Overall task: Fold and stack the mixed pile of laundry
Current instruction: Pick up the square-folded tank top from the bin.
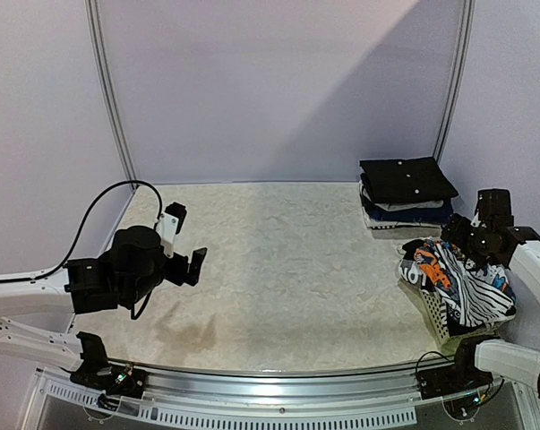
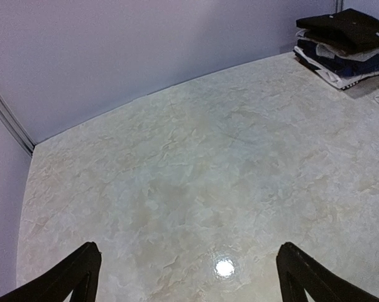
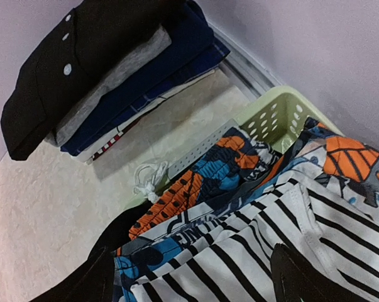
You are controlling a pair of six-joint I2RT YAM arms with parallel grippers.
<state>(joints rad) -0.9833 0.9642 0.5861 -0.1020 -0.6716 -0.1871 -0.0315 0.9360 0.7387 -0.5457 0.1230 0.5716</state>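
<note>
The mixed laundry pile (image 1: 462,285) fills a basket at the table's right edge. On top lies a white garment with thin black stripes (image 3: 302,239). Beside it lies a garment printed in orange, blue, white and black (image 3: 220,167). My right gripper (image 3: 192,261) hovers just over the striped cloth, open, with nothing pinched between its fingers; in the top view the right gripper (image 1: 464,240) sits at the pile's far edge. My left gripper (image 1: 187,240) hangs open above bare table on the left. In its own view the left gripper (image 2: 189,261) holds nothing.
A stack of folded clothes (image 1: 406,190), black on top, rests at the back right near the wall. The pale lattice basket (image 3: 278,114) stands just in front of that stack. A white drawstring (image 3: 148,179) dangles onto the marbled table (image 2: 195,163).
</note>
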